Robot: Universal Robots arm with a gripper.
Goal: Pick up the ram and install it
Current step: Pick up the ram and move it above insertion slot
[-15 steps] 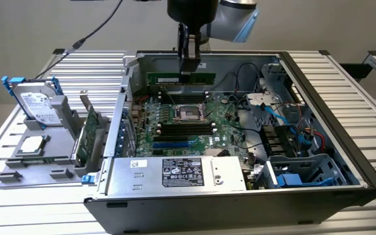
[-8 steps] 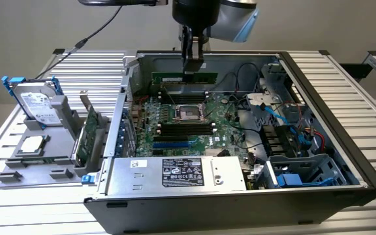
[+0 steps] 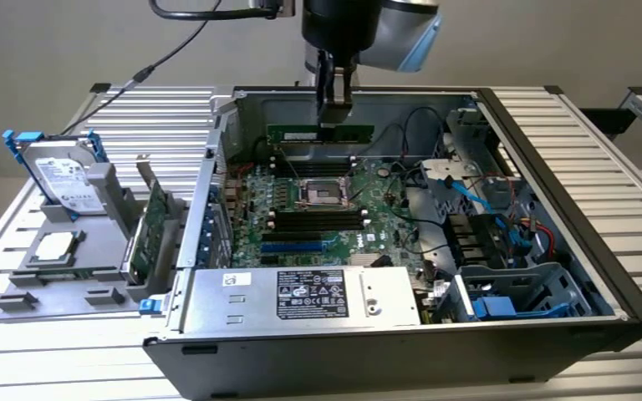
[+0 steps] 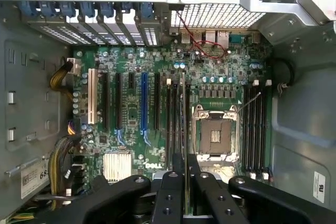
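Slatted metal worktop (image 3: 53, 351), open computer case (image 3: 588, 276) on it. Tool (image 3: 336, 117) pinching ram (image 3: 318, 134) on edge, upper centre of frame, over motherboard (image 3: 298, 225), beside processor socket (image 3: 318, 194).

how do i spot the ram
Find the open black computer case on the slatted metal table. Over the far end of its green motherboard, the tool grips a long, thin green circuit-board stick. Unlike the bigger green card outside, it is held.
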